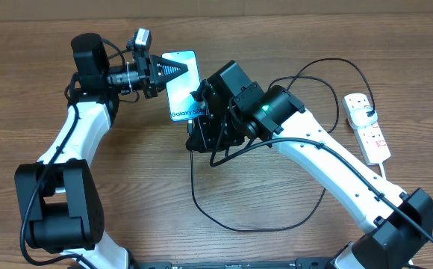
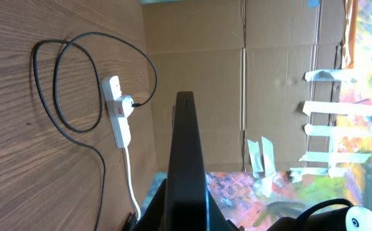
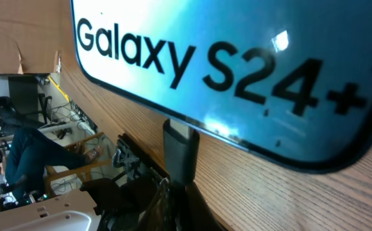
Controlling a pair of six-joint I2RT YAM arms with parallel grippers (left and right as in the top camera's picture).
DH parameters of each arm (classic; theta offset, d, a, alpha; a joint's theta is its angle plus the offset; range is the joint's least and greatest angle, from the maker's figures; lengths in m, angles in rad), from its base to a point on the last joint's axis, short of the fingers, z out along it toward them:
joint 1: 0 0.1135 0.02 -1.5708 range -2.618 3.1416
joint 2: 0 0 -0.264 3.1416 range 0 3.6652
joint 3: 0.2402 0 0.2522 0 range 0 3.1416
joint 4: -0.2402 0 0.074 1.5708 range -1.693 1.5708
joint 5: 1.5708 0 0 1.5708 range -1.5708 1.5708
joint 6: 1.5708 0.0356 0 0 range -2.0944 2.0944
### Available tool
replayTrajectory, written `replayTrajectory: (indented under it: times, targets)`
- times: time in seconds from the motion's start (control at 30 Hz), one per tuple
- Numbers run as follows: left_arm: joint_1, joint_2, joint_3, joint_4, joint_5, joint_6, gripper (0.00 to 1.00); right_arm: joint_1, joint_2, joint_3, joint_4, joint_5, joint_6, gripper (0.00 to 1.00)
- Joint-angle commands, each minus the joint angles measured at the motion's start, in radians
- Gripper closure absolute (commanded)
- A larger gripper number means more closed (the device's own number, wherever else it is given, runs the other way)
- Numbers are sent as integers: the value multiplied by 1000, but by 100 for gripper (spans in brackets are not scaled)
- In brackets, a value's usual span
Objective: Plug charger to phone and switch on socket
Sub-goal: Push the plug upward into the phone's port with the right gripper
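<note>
The phone (image 1: 181,86) is being gripped at its top end by the left jaws, which are being pressed tight against its two faces. In the left wrist view it is being seen edge-on (image 2: 186,160) as a slim dark bar. Its lit blue-teal screen is being turned upward over the middle of the desk (image 1: 276,37), with the "Galaxy S24+" lettering being shown large in the right wrist view (image 3: 237,58).

At the phone's lower edge, the charger (image 1: 192,179) is being pinched by the right jaws, which are closed on its small plug tip (image 3: 181,151). The tip is being held against the middle of that edge, touching it. How deep it is seated cannot be told.

From there the black cable is being trailed down and round in a wide loop across the desk. It is then being led up to its white adapter (image 2: 127,106).

The adapter is being carried in an outlet of the socket (image 1: 373,138), well apart from the phone at the right of the desk. A red switch mark is being shown beside it. Whether the switch is on cannot be told.
</note>
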Motion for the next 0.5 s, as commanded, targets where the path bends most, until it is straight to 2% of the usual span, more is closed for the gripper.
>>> replayTrajectory:
  times: [0.0, 0.27, 0.47]
  targets:
    - [6, -3, 13, 5, 35, 42, 96, -3, 3, 31, 5, 0, 1, 96]
    - [6, -3, 13, 4, 34, 40, 96, -3, 3, 31, 16, 0, 1, 96]
    - [6, -3, 13, 4, 23, -6, 96, -3, 3, 31, 15, -1, 5, 96]
